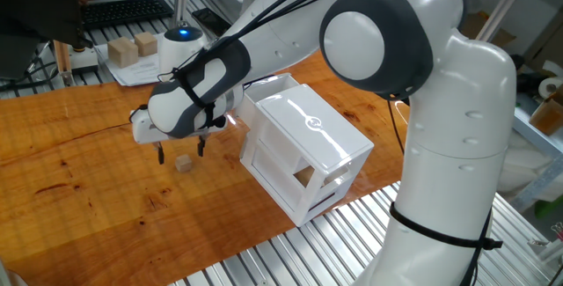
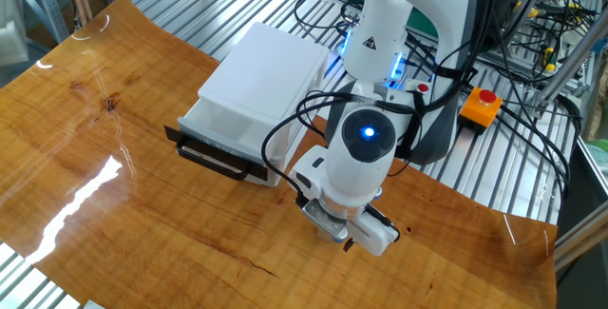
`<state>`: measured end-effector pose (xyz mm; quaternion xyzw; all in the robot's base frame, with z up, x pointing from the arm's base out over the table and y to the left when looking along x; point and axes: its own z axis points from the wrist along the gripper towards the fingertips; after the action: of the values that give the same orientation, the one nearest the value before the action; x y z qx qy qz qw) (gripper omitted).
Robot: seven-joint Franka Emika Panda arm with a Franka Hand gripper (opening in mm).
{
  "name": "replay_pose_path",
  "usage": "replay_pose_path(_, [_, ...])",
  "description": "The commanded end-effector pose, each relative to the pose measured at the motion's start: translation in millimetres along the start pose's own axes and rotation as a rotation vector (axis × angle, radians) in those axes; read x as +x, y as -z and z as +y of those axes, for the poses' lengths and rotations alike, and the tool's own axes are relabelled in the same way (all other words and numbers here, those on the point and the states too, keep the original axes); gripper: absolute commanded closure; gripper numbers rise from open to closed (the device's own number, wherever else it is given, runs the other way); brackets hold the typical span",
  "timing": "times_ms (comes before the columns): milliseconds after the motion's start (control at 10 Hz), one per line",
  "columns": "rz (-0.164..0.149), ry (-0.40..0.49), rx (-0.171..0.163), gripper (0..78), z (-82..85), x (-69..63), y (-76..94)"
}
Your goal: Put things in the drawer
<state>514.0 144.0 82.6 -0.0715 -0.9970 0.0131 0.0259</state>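
A small light-tan wooden cube (image 1: 184,164) lies on the wooden table, left of the white cabinet (image 1: 303,136). My gripper (image 1: 180,151) hangs just above the cube, open, with one dark finger on each side of it and no contact that I can see. In the other fixed view the hand (image 2: 344,216) covers the cube and most of the fingers. The drawer (image 2: 217,144), with its black handle, stands pulled out a little from the cabinet (image 2: 261,81).
Two larger pale wooden blocks (image 1: 124,51) sit on a white tray at the back left. An orange box with a red button (image 2: 482,105) and cables lie beyond the table's far edge. The metal frame borders the table.
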Motion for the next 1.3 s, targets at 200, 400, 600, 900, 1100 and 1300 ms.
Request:
replay_pose_path(200, [-0.004, 0.013, -0.006, 0.2, 2.9, 1.4, -10.7])
replay_pose_path(400, [-0.004, 0.014, -0.006, 0.2, 3.2, 1.2, -11.3])
replay_pose_path(600, [-0.003, 0.023, -0.007, 0.2, 2.5, 1.6, -12.5])
replay_pose_path(900, [-0.004, 0.025, -0.007, 76.4, 1.8, 1.5, -13.3])
replay_pose_path(1100, [-0.004, 0.025, -0.007, 76.4, 1.8, 1.5, -13.3])
replay_pose_path(1300, [-0.004, 0.025, -0.007, 76.4, 1.8, 1.5, -13.3])
